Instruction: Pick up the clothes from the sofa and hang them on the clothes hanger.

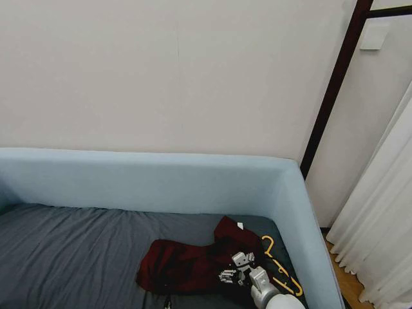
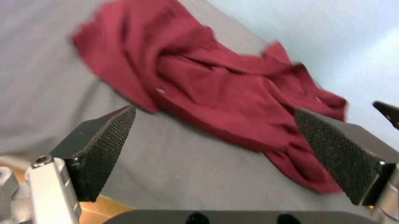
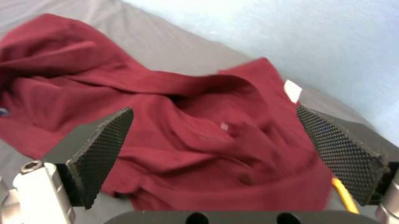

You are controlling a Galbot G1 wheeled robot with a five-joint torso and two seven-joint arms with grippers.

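Left gripper (image 2: 216, 114): fingers wide apart, over grey seat at near edge of red garment (image 1: 183, 264). Garment crumpled toward right end of sofa (image 1: 161, 183) seat. Right gripper (image 1: 233, 270): fingers apart, over garment's right part. Yellow hanger (image 1: 278, 264) flat along seat's right edge, just beside garment.

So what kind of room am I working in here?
Probably a home living room or bedroom: a light-blue sofa with a grey seat, white curtains to the right, and a red garment beside a yellow hanger on the cushion.
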